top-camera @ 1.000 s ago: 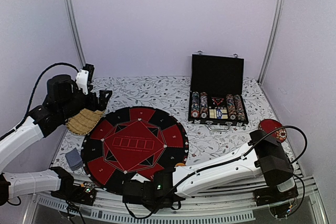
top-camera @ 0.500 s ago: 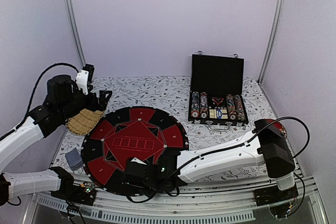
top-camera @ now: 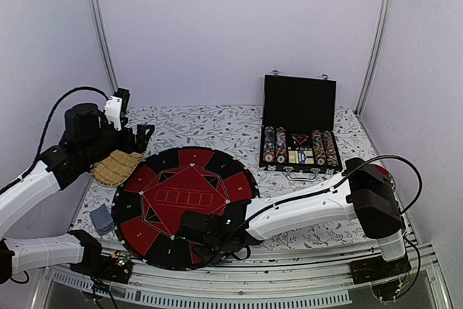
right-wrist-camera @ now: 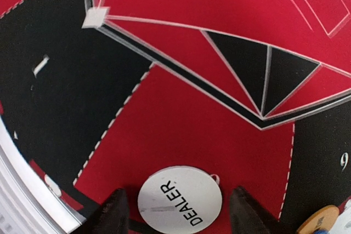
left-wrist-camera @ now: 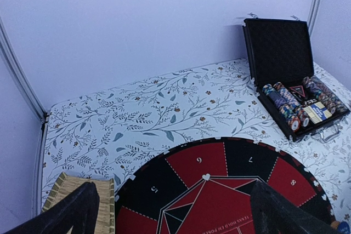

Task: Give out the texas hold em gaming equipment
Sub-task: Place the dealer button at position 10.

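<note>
Looking at the right gripper (right-wrist-camera: 178, 205), how do its jaws stand now?

— They are released, about half way apart. The DEALER disc (right-wrist-camera: 180, 199) lies flat between the two fingers (right-wrist-camera: 109, 215). I see a thin strip of red felt on each side of it, so nothing pinches it.

What has changed, then?

— A second ago this gripper was at the near rim of the round mat (top-camera: 184, 200), with the jaws closer together. Since then it has come in over the mat and the jaws have widened. The disc is now on a red field in the near part of the mat.

And for the task?

— I judge that the dealer disc is delivered, and only the retreat of the arm is missing. The other pieces wait. An orange disc (right-wrist-camera: 321, 222) and a blue disc (right-wrist-camera: 346, 216) sit close to the mat's near-right rim; whether on it or just off it, I cannot tell. The playing cards (top-camera: 101, 218) lie just off the mat's near-left rim.

The left gripper (left-wrist-camera: 175, 215)?

— Fully spread and empty, hanging above the far-left rim of the mat, beside a woven basket (top-camera: 116, 166). The chip case (top-camera: 300, 148) stands open beyond the mat's far-right side.
</note>
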